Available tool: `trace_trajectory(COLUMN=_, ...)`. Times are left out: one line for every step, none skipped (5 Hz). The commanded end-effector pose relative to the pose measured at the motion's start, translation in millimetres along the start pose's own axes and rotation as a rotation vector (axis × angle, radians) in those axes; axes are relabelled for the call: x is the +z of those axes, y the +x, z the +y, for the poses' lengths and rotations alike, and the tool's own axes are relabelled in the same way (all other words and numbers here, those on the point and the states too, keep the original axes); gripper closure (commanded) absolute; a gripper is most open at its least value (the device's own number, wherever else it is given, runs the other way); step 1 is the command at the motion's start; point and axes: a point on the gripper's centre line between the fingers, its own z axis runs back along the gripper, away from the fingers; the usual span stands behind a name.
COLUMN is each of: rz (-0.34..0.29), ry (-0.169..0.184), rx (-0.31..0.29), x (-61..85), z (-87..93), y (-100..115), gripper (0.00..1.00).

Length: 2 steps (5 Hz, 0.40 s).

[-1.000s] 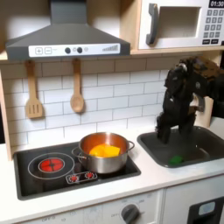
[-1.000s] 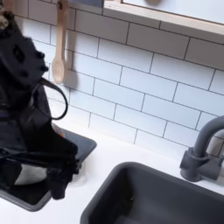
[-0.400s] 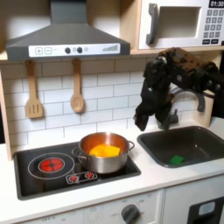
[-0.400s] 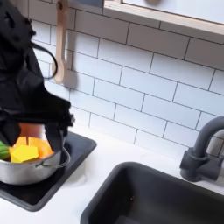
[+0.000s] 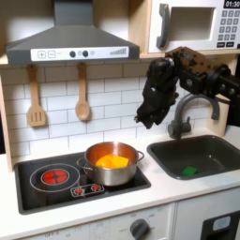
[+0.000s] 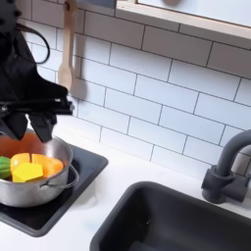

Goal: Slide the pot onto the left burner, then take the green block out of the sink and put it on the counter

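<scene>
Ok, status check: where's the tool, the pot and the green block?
Tool in the air to the right of pot, holding nothing. Pot on right burner in the first exterior view. Green block in sink. Path clear.

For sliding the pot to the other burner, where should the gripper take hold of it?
Judging by its pose, grip the pot by its open rim, coming down from above. The gripper hangs to its right in the first exterior view, and the upright thin wall suits a pinch.

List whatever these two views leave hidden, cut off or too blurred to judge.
- Gripper in the first exterior view: dark and small, so open or shut is unclear.
- Gripper in the second exterior view: dark and partly cut by the left edge.
- Pot in the second exterior view: its left part is cut by the left edge.
- Sink in the second exterior view: the bottom edge cuts the basin.
</scene>
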Motion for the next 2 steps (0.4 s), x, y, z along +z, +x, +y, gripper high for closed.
trace_trajectory(rz=-0.083, ry=-0.029, rx=0.022, x=-0.7, z=4.0, y=18.9, gripper=1.0)
trace_trajectory(rz=-0.119, ry=-0.025, rx=0.017, x=0.3, z=4.5, y=28.2, gripper=1.0)
